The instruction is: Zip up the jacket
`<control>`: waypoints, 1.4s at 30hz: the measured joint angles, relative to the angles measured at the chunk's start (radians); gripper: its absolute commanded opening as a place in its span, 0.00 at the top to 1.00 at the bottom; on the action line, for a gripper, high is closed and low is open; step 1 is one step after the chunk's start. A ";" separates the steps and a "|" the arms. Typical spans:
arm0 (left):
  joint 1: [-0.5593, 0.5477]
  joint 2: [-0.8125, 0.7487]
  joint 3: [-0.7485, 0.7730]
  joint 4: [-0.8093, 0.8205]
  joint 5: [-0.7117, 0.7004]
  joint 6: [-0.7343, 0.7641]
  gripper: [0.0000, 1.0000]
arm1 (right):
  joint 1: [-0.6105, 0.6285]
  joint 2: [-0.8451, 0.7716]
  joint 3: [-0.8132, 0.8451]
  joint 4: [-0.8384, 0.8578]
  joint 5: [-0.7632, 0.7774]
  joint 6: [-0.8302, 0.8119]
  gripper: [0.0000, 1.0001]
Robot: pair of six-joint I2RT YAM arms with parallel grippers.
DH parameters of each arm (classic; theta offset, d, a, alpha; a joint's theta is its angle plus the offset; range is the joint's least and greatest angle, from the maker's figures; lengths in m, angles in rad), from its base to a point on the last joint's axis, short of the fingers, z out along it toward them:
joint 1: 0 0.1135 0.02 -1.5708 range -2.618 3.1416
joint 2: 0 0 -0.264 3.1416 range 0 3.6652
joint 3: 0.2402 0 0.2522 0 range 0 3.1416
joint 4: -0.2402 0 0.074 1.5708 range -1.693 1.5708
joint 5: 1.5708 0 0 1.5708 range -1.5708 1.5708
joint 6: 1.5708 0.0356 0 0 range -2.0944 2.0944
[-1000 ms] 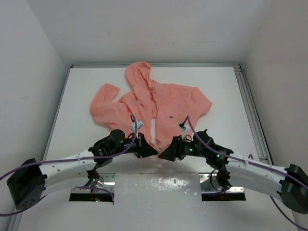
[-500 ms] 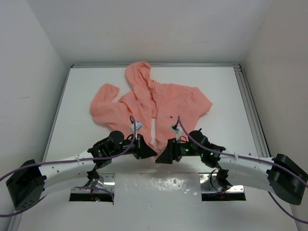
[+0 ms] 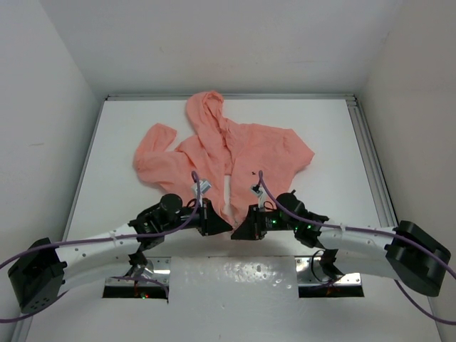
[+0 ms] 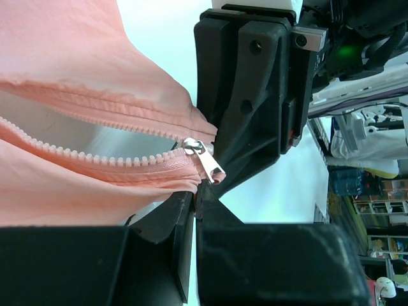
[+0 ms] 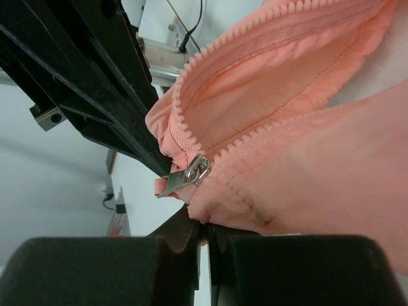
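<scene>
Since the earlier frame, the black two-finger right gripper (image 3: 239, 229) was brought leftward and closed. The salmon-pink hooded fabric jacket (image 3: 235, 153) was spread on the white flat table (image 3: 328, 142), hood farthest from the arms, front unzipped. Its silver metal zipper slider (image 4: 204, 158) was seated at the bottom hem. The hem beside the slider was pinched by the right gripper and by the black two-finger left gripper (image 3: 222, 224), the two nearly touching.

- Top view: bright, even overhead light; faint soft shadows beneath the arms (image 3: 92, 246) on the table (image 3: 335, 142).
- Glare speckles the glossy near strip (image 3: 235, 274).
- Wrist views: the jacket (image 4: 64, 76) sharp, background blurred.
</scene>
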 measured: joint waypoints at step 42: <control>-0.097 -0.208 -0.076 -0.186 -0.236 0.117 1.00 | -0.054 0.535 0.390 0.107 0.050 0.354 1.00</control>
